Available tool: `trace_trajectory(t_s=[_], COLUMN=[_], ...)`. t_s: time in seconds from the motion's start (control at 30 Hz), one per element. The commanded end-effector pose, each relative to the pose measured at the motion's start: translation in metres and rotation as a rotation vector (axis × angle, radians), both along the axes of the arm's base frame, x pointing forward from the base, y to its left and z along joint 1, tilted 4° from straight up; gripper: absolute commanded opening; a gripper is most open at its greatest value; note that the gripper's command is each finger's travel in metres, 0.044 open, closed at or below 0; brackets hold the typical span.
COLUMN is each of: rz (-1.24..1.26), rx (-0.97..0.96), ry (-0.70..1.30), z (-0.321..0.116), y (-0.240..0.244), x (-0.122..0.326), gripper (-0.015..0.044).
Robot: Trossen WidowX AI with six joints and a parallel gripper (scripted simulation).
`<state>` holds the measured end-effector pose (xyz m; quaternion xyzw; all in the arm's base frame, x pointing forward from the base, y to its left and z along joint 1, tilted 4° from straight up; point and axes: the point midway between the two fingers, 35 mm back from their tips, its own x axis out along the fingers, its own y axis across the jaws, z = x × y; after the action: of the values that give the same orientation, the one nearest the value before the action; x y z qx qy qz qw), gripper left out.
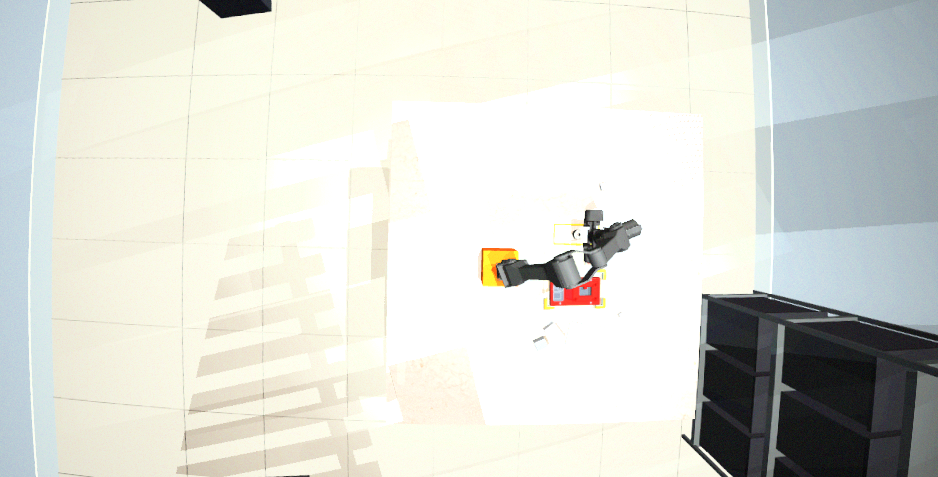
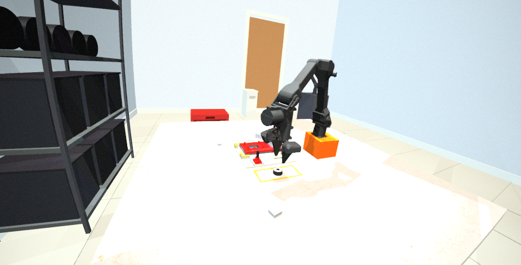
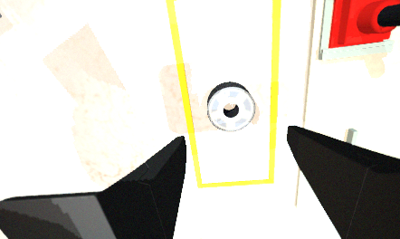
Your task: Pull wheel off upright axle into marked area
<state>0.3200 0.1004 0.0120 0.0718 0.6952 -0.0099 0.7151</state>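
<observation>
White table (image 2: 204,204) in a pale-blue room, dark shelving at one side: your work surface.

Item one, wheel (image 3: 231,109): lies flat inside the marked area (image 3: 184,90), near the middle of the yellow outline and touching none of its lines. Its bore faces straight up, so the spin axis stands vertical and the broad face rests on the table; it looks a stable way to leave it, unlikely to roll.

Item two, gripper (image 3: 236,140): released, fingers spread wide to either side and above the wheel, holding nothing, apart from it.

Item three, axle (image 3: 393,14): dark peg on its red base, bare, well apart.

Judgement: you have placement done; lift clear to finish.
</observation>
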Motion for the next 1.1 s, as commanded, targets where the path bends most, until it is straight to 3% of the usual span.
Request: trace_trajectory(t_s=[0.0, 0.17, 0.37, 1.07], rz=[0.0, 0.001, 0.002, 0.002], rx=[0.0, -0.004, -0.008, -0.008], ry=[0.0, 0.006, 0.013, 0.014], z=[0.001, 0.026, 0.046, 0.047], y=[-0.001, -0.014, -0.031, -0.031], x=[-0.001, -0.038, -0.086, -0.087], gripper=[0.0326, 0.044, 0.044, 0.044])
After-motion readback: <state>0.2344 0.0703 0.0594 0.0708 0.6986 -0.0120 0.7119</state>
